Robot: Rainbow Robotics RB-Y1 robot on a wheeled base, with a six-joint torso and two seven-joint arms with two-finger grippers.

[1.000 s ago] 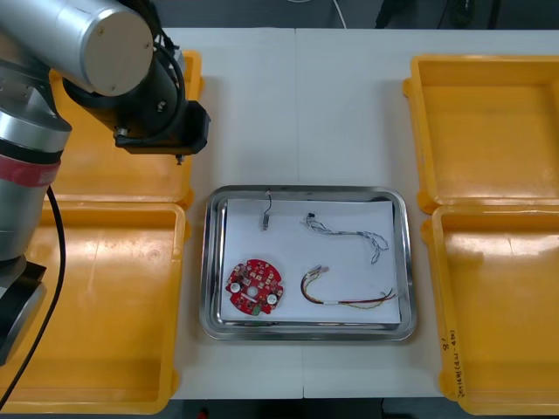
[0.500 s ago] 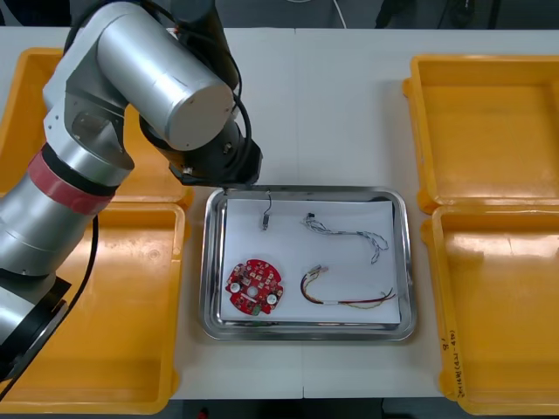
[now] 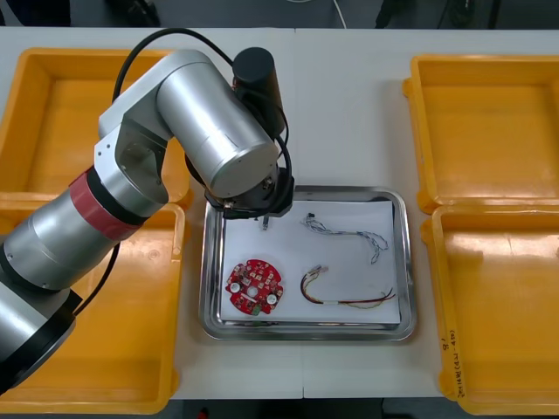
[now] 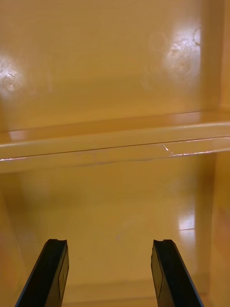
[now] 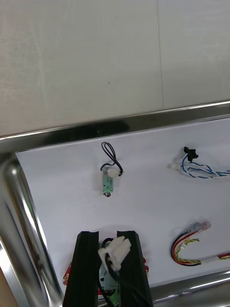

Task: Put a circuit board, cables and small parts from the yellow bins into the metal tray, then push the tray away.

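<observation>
My left gripper (image 5: 108, 236) clenches a black cable (image 5: 115, 249); dropped here, it may snag the second cable (image 5: 109, 172) just ahead. My right gripper (image 4: 108, 249) hangs spread over a bin (image 4: 115, 72).

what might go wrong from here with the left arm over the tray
1. The left tool, shut on a black cable, is close to the other black cable in the metal tray; released here, the two might tangle.
2. The held cable loops against a finger; it may snag and lift when the tool opens.
The right tool hangs open over a yellow bin, out of the way.
</observation>
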